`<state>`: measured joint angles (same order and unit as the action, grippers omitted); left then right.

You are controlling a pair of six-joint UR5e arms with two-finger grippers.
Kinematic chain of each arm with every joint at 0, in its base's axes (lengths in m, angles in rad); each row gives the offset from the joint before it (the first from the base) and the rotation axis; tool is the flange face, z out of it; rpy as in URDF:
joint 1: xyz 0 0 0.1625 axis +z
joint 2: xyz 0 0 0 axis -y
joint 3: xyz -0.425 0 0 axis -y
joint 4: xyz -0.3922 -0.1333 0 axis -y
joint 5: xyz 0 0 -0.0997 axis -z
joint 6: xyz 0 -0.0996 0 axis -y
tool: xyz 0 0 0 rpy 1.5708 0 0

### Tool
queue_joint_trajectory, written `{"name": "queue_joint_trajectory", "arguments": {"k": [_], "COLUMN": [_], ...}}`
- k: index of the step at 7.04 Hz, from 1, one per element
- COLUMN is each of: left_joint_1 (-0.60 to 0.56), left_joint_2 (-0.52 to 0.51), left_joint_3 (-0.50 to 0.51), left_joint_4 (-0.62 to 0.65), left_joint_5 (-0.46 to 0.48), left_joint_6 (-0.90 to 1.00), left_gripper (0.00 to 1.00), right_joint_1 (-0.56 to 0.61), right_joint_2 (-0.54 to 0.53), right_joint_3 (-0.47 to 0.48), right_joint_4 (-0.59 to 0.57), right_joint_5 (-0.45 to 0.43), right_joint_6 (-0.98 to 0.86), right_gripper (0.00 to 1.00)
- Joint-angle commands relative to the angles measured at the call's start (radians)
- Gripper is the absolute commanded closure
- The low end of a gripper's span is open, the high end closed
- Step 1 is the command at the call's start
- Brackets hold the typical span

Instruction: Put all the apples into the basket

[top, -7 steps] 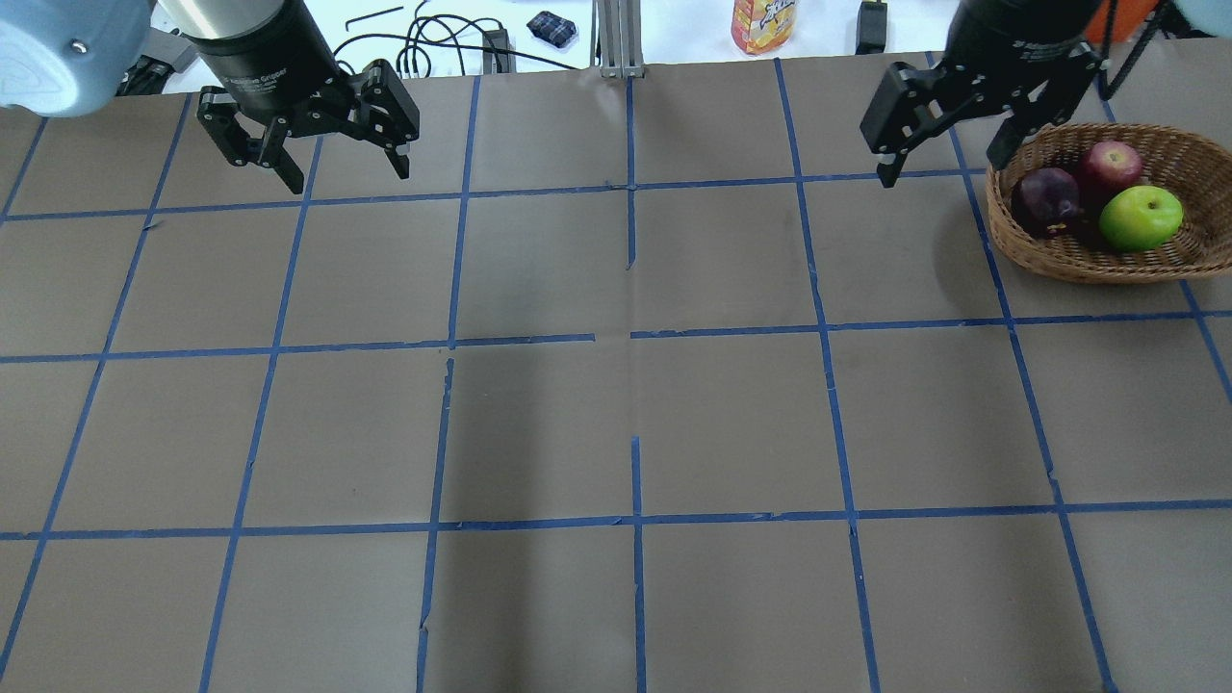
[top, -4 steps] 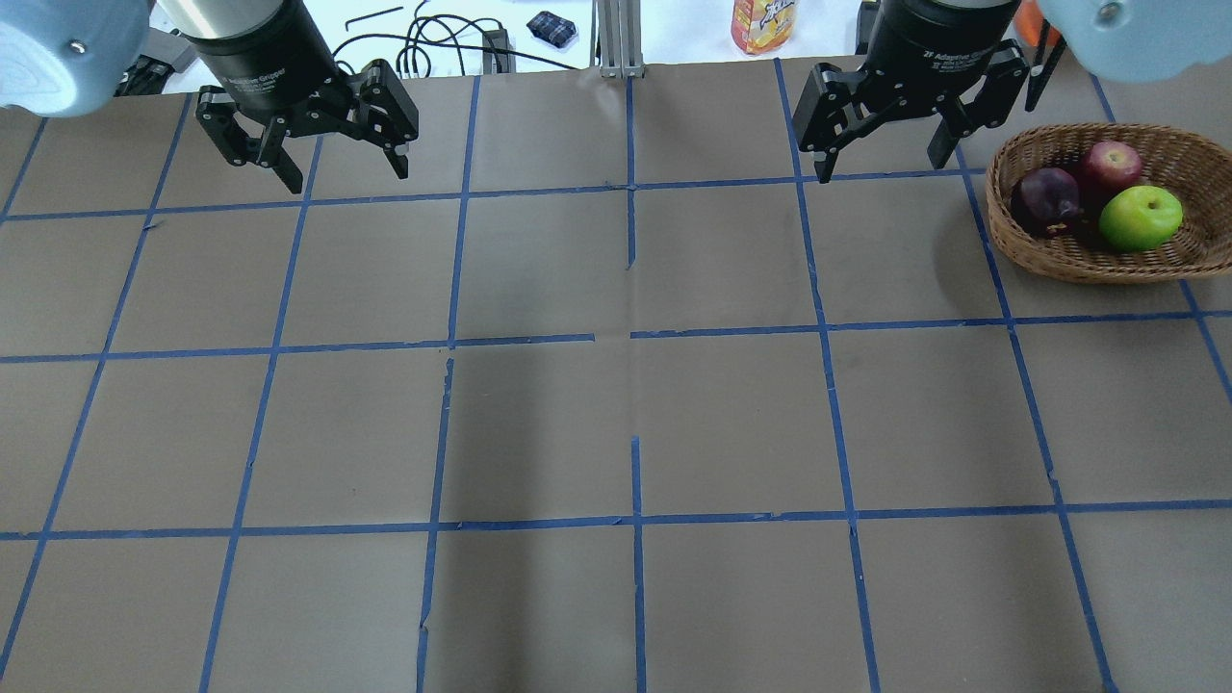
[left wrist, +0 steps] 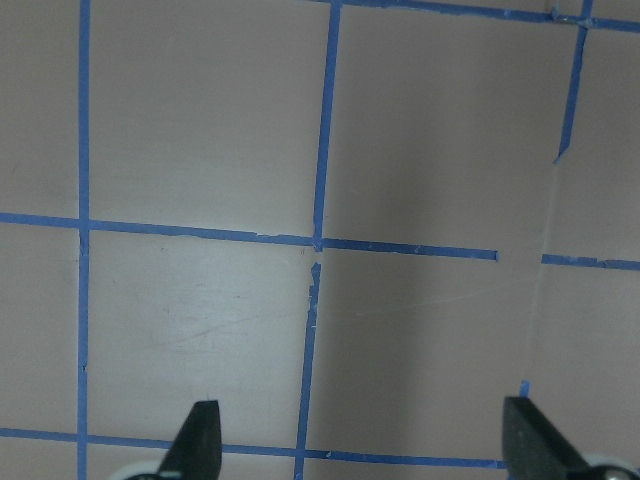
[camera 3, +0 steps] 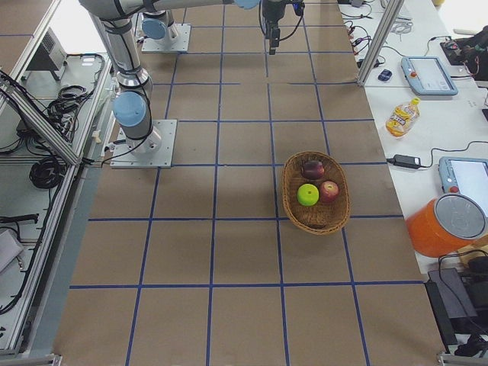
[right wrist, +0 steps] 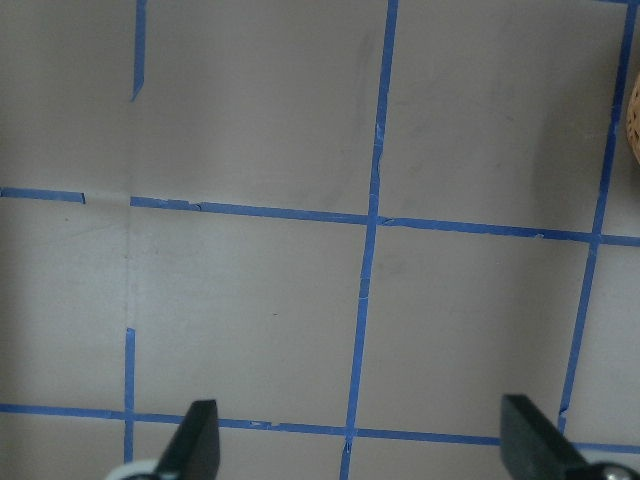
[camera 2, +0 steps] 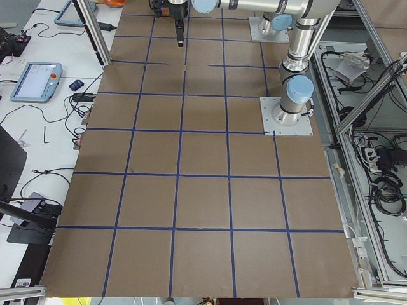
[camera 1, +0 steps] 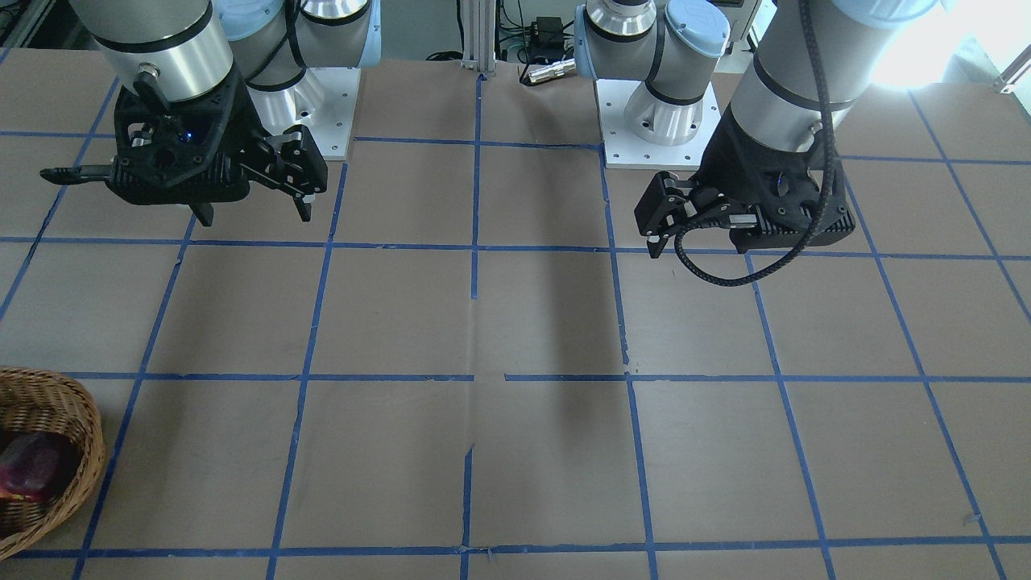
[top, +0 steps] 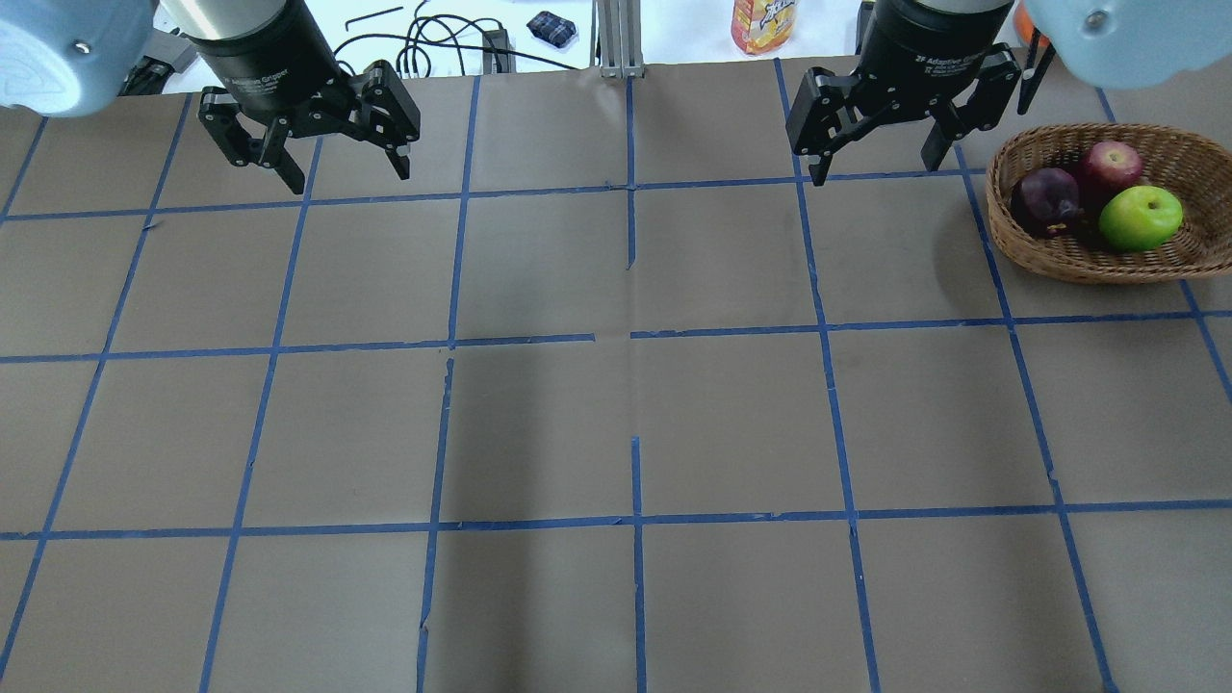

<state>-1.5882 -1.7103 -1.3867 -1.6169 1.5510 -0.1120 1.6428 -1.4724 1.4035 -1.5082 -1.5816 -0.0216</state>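
Note:
The wicker basket [top: 1001, 241] stands at the table's far right. All three apples lie in it: the dark purplish-red one [top: 1045, 200], the red one [top: 1110, 164] and the yellow-green one [top: 1141, 218]. They also show in the exterior right view, in the basket [camera 3: 315, 221]. My right gripper [top: 874, 168] is open and empty, above the table to the left of the basket and apart from it. My left gripper [top: 346, 178] is open and empty at the far left. Both wrist views show only bare table between open fingers.
The table is brown paper with a blue tape grid [top: 635, 332]. Beyond its far edge lie cables [top: 433, 43], a small dark pouch [top: 551, 29] and an orange bottle [top: 763, 24]. A sliver of the basket's rim [right wrist: 634, 120] shows at the right wrist view's edge.
My right gripper has moved left, away from the basket's rim, and turned to face squarely down. It stays open. The left arm and the apples have not moved.

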Motion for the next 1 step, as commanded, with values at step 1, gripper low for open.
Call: {"name": "queue_joint_trajectory", "arguments": {"k": [1], "left_joint_1": [-0.001], "left_joint_2": [0.000], "left_joint_3": [0.000], "left_joint_4": [0.000], "left_joint_5": [0.000], "left_joint_6": [0.000], "left_gripper": [0.00], "right_joint_1": [0.000], "right_joint_2": [0.003], "right_joint_3": [0.002], "right_joint_4": [0.000], "right_joint_5": [-0.001], "right_joint_6": [-0.003], "right_gripper": [0.00]}}
